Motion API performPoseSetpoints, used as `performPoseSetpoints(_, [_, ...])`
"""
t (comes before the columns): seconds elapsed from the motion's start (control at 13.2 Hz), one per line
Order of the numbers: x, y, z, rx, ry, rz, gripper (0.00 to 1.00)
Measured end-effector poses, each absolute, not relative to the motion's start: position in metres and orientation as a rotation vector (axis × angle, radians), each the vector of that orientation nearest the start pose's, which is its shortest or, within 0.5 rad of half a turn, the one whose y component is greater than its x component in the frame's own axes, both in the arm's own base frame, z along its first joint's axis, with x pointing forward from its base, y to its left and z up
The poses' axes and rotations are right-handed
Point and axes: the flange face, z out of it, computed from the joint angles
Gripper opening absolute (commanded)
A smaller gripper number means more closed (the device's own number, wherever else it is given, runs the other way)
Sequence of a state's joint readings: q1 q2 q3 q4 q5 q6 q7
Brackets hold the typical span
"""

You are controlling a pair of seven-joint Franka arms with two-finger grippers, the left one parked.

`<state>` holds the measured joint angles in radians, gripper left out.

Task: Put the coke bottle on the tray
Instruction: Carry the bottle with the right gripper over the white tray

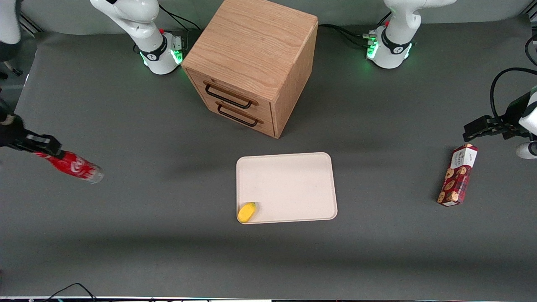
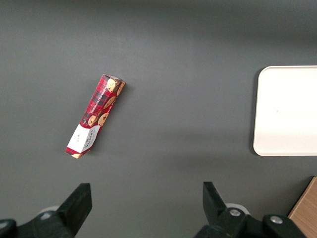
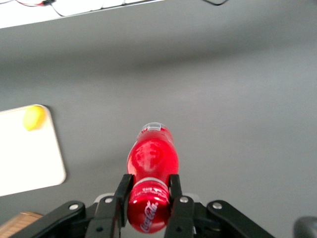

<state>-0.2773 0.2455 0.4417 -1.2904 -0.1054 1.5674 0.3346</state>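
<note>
At the working arm's end of the worktop, the gripper (image 1: 48,147) clamps the coke bottle (image 1: 77,166) above the surface. The tray (image 1: 289,180) lies mid-table before the drawer cabinet (image 1: 251,63), a lemon (image 1: 246,212) in its near corner; a cookie box (image 1: 457,175) lies toward the parked arm's end.

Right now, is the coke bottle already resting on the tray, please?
No, the gripper holds the coke bottle toward the working arm's end of the table, well apart from the tray.

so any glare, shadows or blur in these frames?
Front view: soft shadow bands across the table; coke bottle in the gripper slightly smeared. Right wrist view: highlights on the bottle, tray washed out white. Left wrist view: tray overexposed, cookie box sharp.
</note>
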Motion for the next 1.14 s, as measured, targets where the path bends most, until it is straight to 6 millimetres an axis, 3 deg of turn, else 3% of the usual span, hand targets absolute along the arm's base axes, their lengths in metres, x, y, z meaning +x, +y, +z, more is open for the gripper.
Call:
performPoseSetpoints(0.15, [0.623, 0.131, 0.610, -3.109, 0.322, -0.059, 0.00])
performPoseSetpoints(0.38, [0.620, 0.258, 0.570, -3.146, 0.365, -0.050, 0.00])
performPoseSetpoints(0.53, [0.616, 0.316, 0.540, -3.147, 0.371, -0.044, 0.00])
performPoseSetpoints(0.68, [0.619, 0.347, 0.512, -3.128, 0.354, -0.036, 0.00])
performPoseSetpoints(1.14, [0.630, 0.387, 0.410, -3.134, 0.286, 0.096, 0.00])
